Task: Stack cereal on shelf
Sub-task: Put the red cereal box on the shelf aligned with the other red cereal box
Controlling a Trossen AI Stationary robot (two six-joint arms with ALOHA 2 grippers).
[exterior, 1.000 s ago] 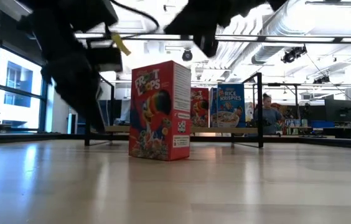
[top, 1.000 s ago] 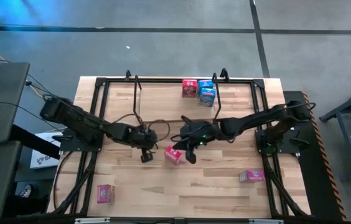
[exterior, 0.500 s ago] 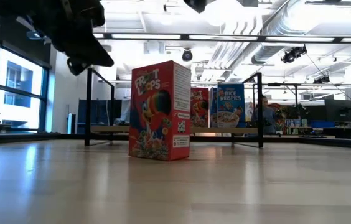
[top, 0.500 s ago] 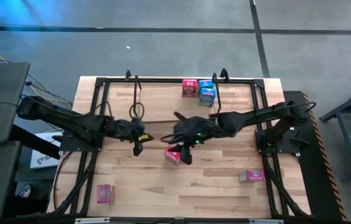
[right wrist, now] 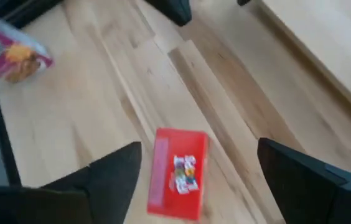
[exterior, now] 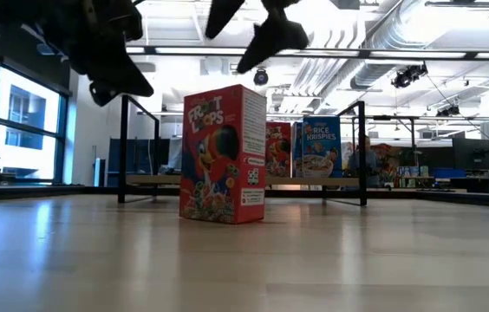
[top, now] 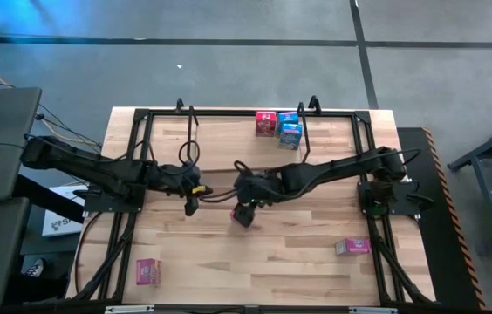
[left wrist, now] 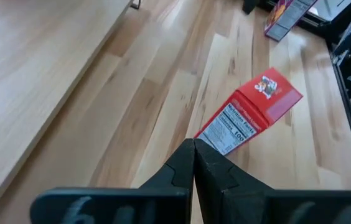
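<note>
Where arms meet, red box (top: 244, 215)

A: Colours? Center box (exterior: 223, 154) was red w/ a multicolour bird & rainbow letters, white nutrition panel on the side

B: Shelf (top: 228, 139)?

A: Black wire frame, light wood board. On it a red box (top: 266, 123) & two blue ones (top: 290, 129), the blue w/ white lettering

B: The rest?

A: Pink box (top: 148, 271) at the front-left, another pink (top: 352, 247) at right. Both arms dark, yellow tag by the left gripper (top: 190, 208). Table (top: 316, 279) pale wood, black rails
</note>
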